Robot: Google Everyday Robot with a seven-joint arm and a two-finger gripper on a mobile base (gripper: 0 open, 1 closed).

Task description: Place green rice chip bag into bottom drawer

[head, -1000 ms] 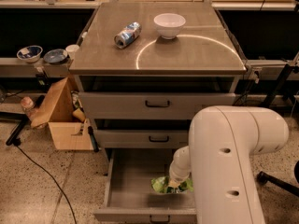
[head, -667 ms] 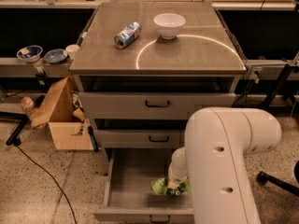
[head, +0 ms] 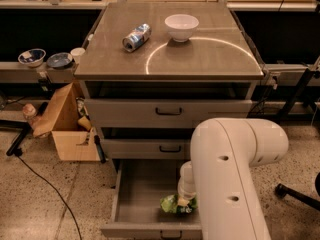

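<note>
The bottom drawer (head: 135, 194) is pulled open, a grey tray with a flat floor. The green rice chip bag (head: 172, 204) is crumpled and sits low in the drawer's front right part. My gripper (head: 186, 200) reaches down into the drawer right at the bag, mostly hidden behind my large white arm (head: 230, 179). I cannot see whether the bag rests on the drawer floor or hangs from the gripper.
On the cabinet top lie a blue-silver can (head: 136, 37) and a white bowl (head: 181, 27). The two upper drawers (head: 167, 112) are closed. An open cardboard box (head: 67, 126) stands on the floor to the left, with bowls (head: 32, 57) on a low shelf above it.
My arm has shifted a little to the left and lower over the open drawer. The bag stays at the front right of the drawer.
</note>
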